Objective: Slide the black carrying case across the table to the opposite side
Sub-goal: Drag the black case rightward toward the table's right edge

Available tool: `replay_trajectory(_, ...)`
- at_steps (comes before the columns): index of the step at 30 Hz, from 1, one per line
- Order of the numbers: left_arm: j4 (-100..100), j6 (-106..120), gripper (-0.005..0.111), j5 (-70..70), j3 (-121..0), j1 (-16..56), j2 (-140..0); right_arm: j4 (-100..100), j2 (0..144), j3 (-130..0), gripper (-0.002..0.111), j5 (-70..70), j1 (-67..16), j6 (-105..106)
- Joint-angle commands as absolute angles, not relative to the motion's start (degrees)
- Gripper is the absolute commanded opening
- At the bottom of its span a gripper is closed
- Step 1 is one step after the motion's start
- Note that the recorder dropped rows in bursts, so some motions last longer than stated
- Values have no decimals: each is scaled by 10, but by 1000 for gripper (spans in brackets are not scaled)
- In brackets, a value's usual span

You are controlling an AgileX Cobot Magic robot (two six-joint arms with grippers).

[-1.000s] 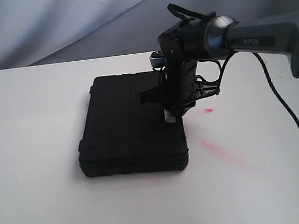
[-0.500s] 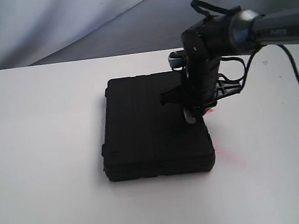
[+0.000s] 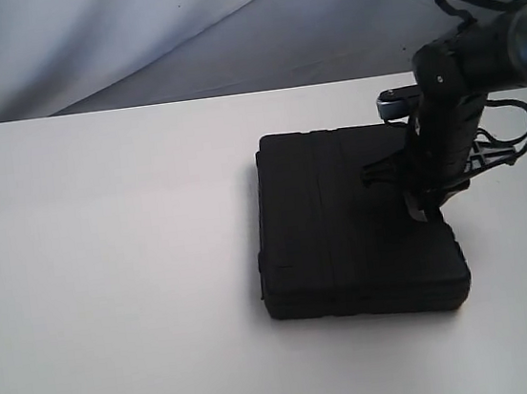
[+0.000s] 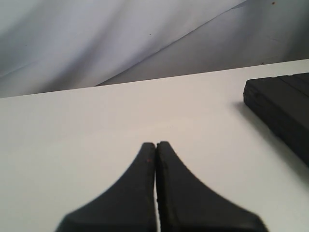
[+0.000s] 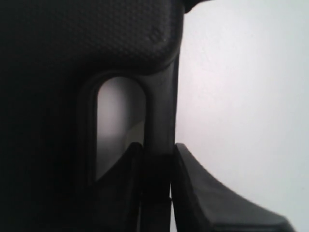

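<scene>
so the black carrying case point(image 3: 356, 243) is a flat, squarish slab of what looks like hard plastic, with rounded corners, a few raised ribs running along the lid and a seam round its side. Close up in my right wrist view the plastic has a fine pebbled grain. It lies flat on the table point(image 3: 109, 273), which is plain, smooth and matte white, and in the exterior view it sits right of the middle, towards my right arm's side. Behind the table hangs a grey creased fabric backdrop point(image 3: 129, 40). The case is closed, so I can't tell what's inside. My right gripper point(image 3: 421, 204) comes down at the case's right edge, with thin black cables point(image 3: 502, 144) looping off the wrist. The handle point(image 5: 161, 116) is a moulded loop with an oval cut-out that the white tabletop shows through, and my fingers point(image 5: 129, 183) are clamped on its thin outer bar, one on each side, only partly closed because the bar fills the gap. My left gripper point(image 4: 155, 154) has its two tapered black fingers pressed flat together with nothing between them, over the white tabletop and well apart from the case's corner
</scene>
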State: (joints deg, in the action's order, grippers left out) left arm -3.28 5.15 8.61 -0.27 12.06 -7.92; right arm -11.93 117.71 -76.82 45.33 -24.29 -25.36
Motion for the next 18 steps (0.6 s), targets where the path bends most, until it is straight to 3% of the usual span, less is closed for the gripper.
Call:
replay_trajectory(1,-33,50,0,80,0,119,-75,-142,1163,-747,0,460,-217,-222)
replay_trajectory(18,-33,50,0,80,0,119,-75,-154,1153,-731,0,451,-174,-199)
